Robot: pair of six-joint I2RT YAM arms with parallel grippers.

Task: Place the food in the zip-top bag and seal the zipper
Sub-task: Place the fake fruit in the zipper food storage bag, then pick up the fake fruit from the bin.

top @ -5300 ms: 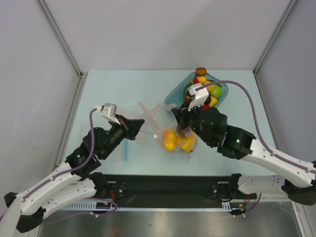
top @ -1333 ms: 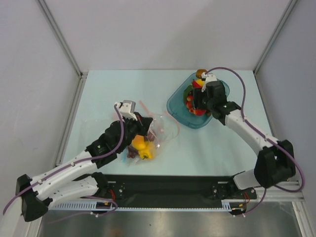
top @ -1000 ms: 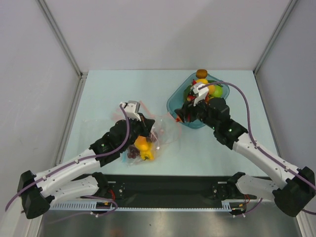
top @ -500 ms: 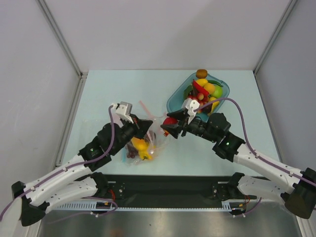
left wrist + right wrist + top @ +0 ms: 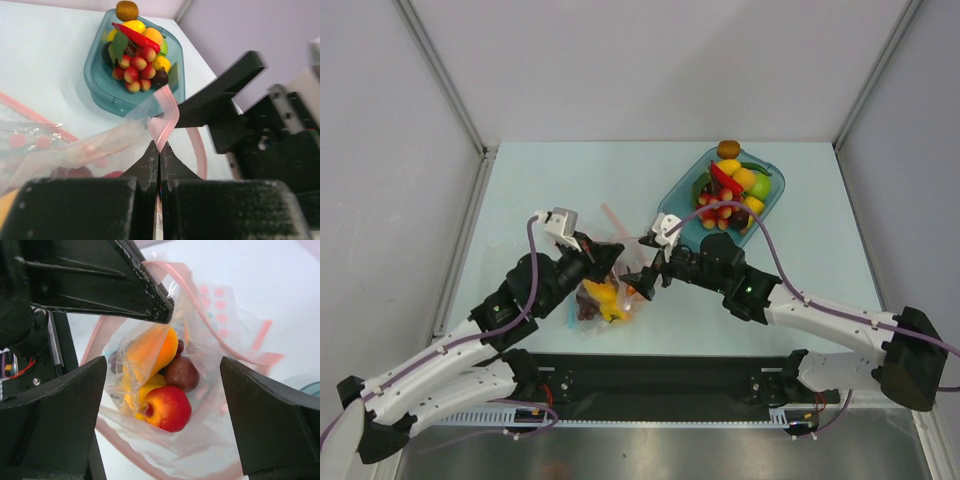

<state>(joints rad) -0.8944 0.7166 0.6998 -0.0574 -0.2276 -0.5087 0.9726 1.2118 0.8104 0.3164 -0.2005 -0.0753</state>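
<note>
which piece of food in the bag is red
The round fruit with a yellow patch, beside the brownish ball; others in the bag are yellow, orange or dark.

The left arm (image 5: 425,362) and the right arm (image 5: 825,318) are each built of smooth white link shells joined by bulky matte-black joint housings. A thin purple cable (image 5: 529,250) is run along each arm in loose loops. A small white-and-grey camera box (image 5: 563,221) is mounted at each wrist. The left tool (image 5: 616,252) and the right tool (image 5: 638,278) are finished in black, and their flat, wedge-shaped fingers (image 5: 50,420) are given a rough, grainy surface. At 6 o'clock in the overhead view, both bases are bolted to a black plate (image 5: 660,375).
</note>
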